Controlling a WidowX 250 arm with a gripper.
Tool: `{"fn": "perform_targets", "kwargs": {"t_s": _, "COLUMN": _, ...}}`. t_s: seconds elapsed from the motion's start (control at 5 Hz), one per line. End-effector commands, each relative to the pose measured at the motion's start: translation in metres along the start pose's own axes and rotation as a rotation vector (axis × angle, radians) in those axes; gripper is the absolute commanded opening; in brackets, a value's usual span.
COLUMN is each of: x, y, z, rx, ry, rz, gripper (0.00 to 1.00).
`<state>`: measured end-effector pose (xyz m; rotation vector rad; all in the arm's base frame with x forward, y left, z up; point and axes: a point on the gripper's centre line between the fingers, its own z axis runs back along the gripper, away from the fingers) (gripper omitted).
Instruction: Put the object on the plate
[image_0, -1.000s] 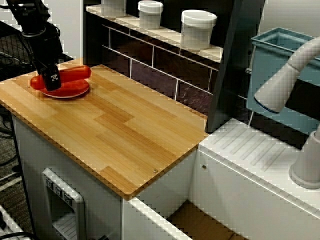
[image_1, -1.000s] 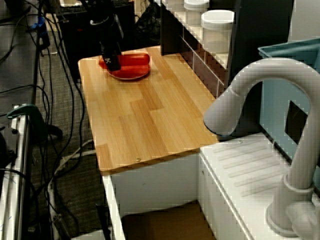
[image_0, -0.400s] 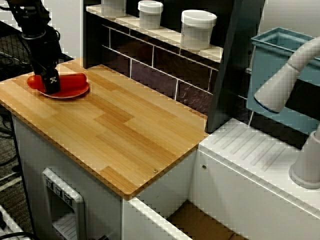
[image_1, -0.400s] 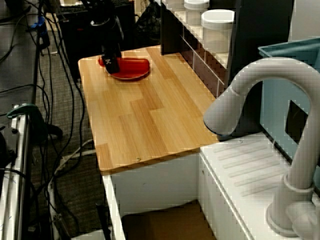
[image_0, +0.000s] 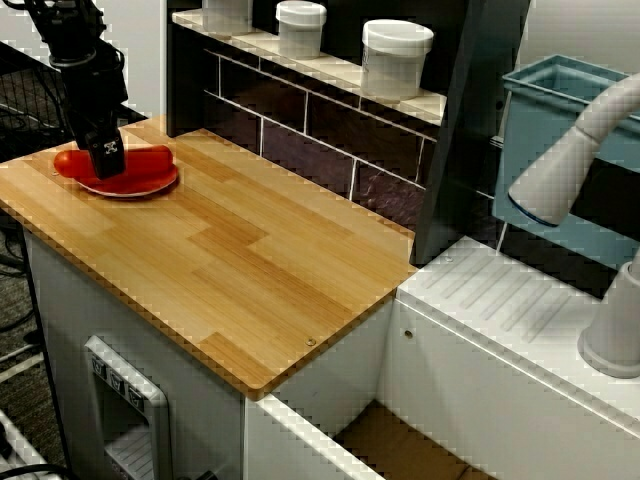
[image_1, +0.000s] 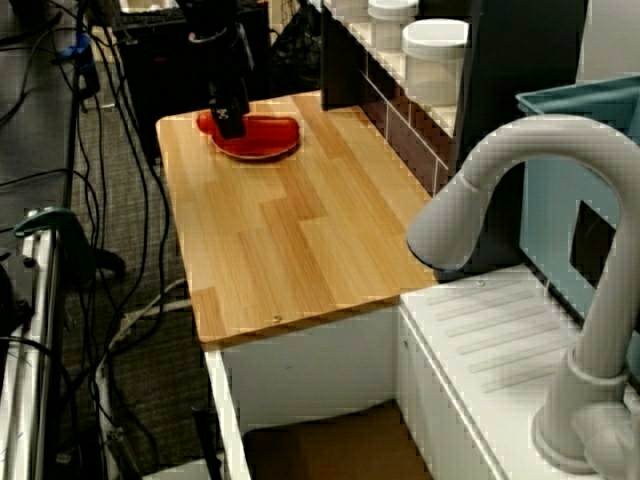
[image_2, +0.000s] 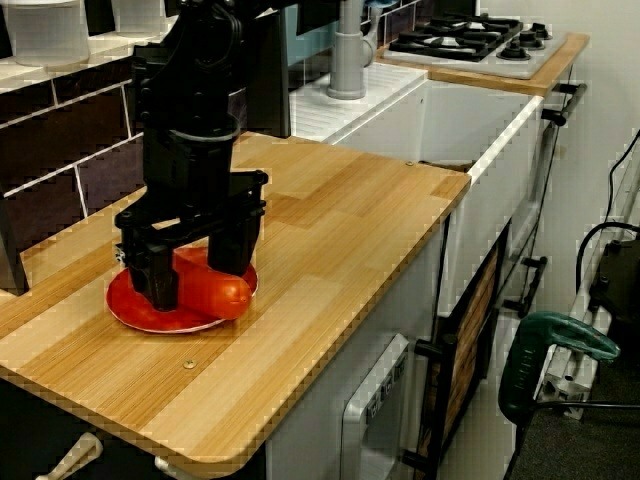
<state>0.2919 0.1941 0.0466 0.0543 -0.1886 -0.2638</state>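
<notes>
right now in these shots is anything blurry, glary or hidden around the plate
View from the sink side: sharp, soft even light, gripper hides the object's middle. View over the faucet: plate small and far, faucet looms soft. Close view: gripper casts dark shadow; object's end clear.

arm: black, comes down near-vertical from above, wrist pointing straight down | gripper (image_2: 198, 268): low, fingers pointing down | fingers (image_2: 160, 272): spread apart, one on each side, not clamped on anything | side view: gripper (image_0: 107, 157) tip only, jaws hidden

wooden counter (image_0: 250, 260) | dark tile wall (image_0: 330, 140) | white sink (image_0: 520, 330)
</notes>
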Motion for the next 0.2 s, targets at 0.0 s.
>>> {"fn": "perform_targets", "kwargs": {"t_s": 0.0, "x": -0.0043, "y": 0.0090, "z": 0.0134, "rx": 0.035, "ry": -0.031, "rz": 0.003, "gripper": 1.00}}
